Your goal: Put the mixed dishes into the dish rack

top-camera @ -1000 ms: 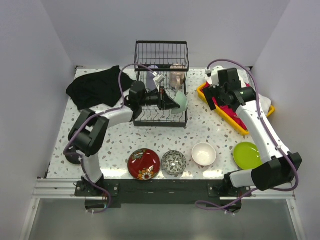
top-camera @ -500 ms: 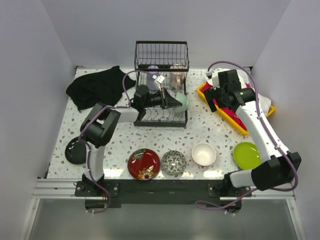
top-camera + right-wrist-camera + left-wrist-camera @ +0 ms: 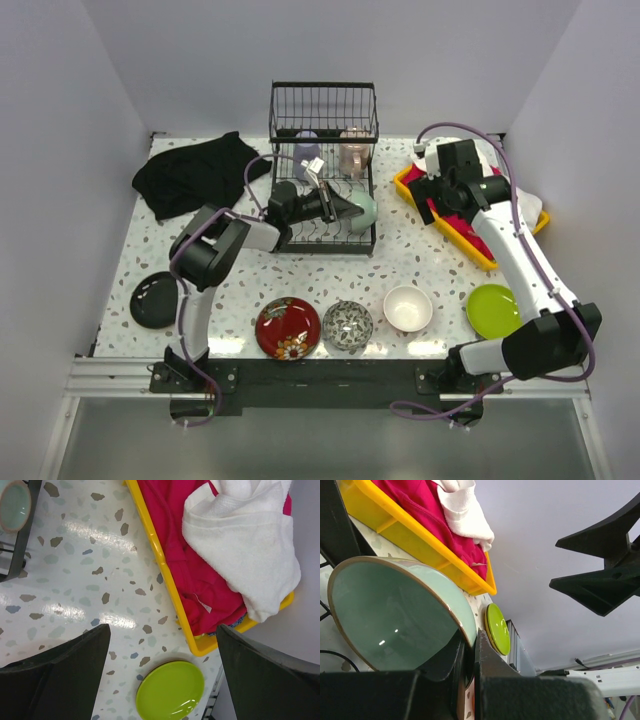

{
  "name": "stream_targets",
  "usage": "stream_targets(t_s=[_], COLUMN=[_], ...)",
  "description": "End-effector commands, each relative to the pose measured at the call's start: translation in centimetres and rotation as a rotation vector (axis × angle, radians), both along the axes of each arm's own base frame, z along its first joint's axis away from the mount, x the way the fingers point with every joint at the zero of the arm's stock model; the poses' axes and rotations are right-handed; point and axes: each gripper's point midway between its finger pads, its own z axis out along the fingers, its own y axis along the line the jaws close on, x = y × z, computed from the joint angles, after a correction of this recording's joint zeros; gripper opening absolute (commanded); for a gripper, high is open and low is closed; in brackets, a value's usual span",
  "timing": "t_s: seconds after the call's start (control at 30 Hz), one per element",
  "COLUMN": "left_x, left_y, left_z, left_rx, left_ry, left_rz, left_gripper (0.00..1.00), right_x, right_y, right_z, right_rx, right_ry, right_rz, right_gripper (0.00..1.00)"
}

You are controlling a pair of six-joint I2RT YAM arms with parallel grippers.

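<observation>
Pale green bowl point(image 3: 365, 208) stays pinched by its rim in my left claw point(image 3: 342, 207), tipped on edge at the 3 o'clock side of the dish rack point(image 3: 322, 110). My left arm point(image 3: 215, 240) has folded in closer, so slotting looks near. My right claw point(image 3: 162, 635) hangs open.

A: Non-task stuff, right side?
B: Yellow tray point(image 3: 167, 582) at far right of the desk point(image 3: 420, 255). Magenta cloth point(image 3: 200, 580) inside, white towel point(image 3: 245, 545) bunched on top, hanging past the right rim.
A: Left?
B: Black cloth point(image 3: 195, 172), crumpled, far left corner. Desk is white speckled terrazzo.
</observation>
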Motion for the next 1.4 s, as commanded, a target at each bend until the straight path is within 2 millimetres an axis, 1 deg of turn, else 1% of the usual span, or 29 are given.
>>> stream_targets(t_s=[0.0,0.07,0.1,0.13,0.2,0.23,0.3,0.47,0.5,0.57,0.6,0.63,0.67,0.7,0.77,0.8,0.83,0.9,0.93,0.97,1.03,1.07,1.23,1.3,1.33,1.37], left_x=[-0.1,0.1,0.1,0.0,-0.4,-0.6,-1.0,-1.4,-1.4,-1.1,-1.0,-0.9,-0.9,-0.7,-0.7,-0.5,-0.4,-0.5,-0.5,-0.3,-0.4,-0.4,-0.6,-1.2,-1.6,-1.8], left_y=[-0.6,-0.4,-0.2,0.0,0.4,0.5,0.8,0.5,0.3,0.4,0.5,0.6,0.7,0.9,0.8,0.8,0.8,0.9,0.9,1.1,1.0,1.0,0.9,0.8,0.8,0.9], left_z=[1.7,1.3,0.4,0.6,0.2,0.5,-0.1,-0.2,-0.4,-0.2,-0.4,0.3,0.4,0.3,0.3,0.4,0.3,1.0,1.0,1.1,1.1,1.3,1.9,2.8,3.2,3.8], left_rx=[-0.076,-0.067,-0.045,-0.043,-0.028,-0.025,-0.002,0.031,0.05,0.072,0.092,0.092,0.095,0.108,0.118,0.129,0.132,0.124,0.127,0.131,0.128,0.126,0.11,0.057,0.022,-0.011], left_ry=[-0.027,0.005,0.045,0.05,0.061,0.054,0.056,0.029,0.037,0.023,0.011,-0.004,-0.01,-0.011,-0.027,-0.038,-0.046,-0.091,-0.1,-0.112,-0.121,-0.126,-0.131,-0.139,-0.112,-0.134], left_rz=[0.018,0.041,0.052,0.06,0.064,0.066,0.072,0.055,0.049,0.053,0.053,0.056,0.058,0.061,0.045,0.042,0.039,0.028,0.025,0.031,0.028,0.027,0.014,-0.006,-0.018,-0.016], left_gripper=[0.0,0.0,0.0,0.0,0.0,0.0,0.0,0.0,0.07,0.22,0.27,0.28,0.28,0.32,0.34,0.38,0.38,0.29,0.22,0.1,0.02,0.0,0.0,0.0,0.0,0.0], right_x=[0.2,0.0,0.0,0.0,0.0,0.0,-0.1,-0.3,-0.4,-0.4,-0.4,-0.5,-0.5,-0.6,-0.7,-0.7,-0.9,-1.0,-1.0,-1.2,-1.3,-1.4,-1.8,-1.8,-1.8,-1.9], right_y=[0.0,0.1,0.1,0.1,0.2,0.1,0.2,0.4,0.4,0.4,0.4,0.4,0.4,0.4,0.5,0.5,0.5,0.4,0.4,0.3,0.4,0.3,0.2,0.1,0.1,0.1], right_z=[0.5,0.4,0.3,0.4,0.5,0.5,0.4,0.4,0.5,0.6,0.7,0.9,1.0,1.0,1.1,1.2,1.2,1.4,1.3,1.5,1.2,1.3,1.2,1.3,1.4,1.5], right_rx=[0.003,0.008,0.009,0.012,0.013,0.016,0.022,0.035,0.037,0.039,0.041,0.042,0.043,0.045,0.049,0.051,0.052,0.054,0.051,0.053,0.056,0.059,0.053,0.05,0.05,0.05], right_ry=[-0.005,-0.003,-0.002,-0.006,-0.013,-0.017,-0.02,-0.026,-0.03,-0.034,-0.037,-0.047,-0.05,-0.05,-0.057,-0.058,-0.059,-0.065,-0.064,-0.07,-0.065,-0.069,-0.068,-0.069,-0.072,-0.072], right_rz=[0.004,0.007,0.007,0.006,0.008,0.007,0.008,0.014,0.013,0.014,0.015,0.016,0.016,0.016,0.02,0.021,0.022,0.021,0.022,0.02,0.022,0.021,0.021,0.02,0.02,0.02], right_gripper=[0.91,0.91,0.91,0.91,0.91,0.91,0.91,0.91,0.91,0.91,0.91,0.91,0.91,0.91,0.91,0.91,0.91,0.91,0.91,0.91,0.91,0.91,0.9,0.9,0.9,0.91])
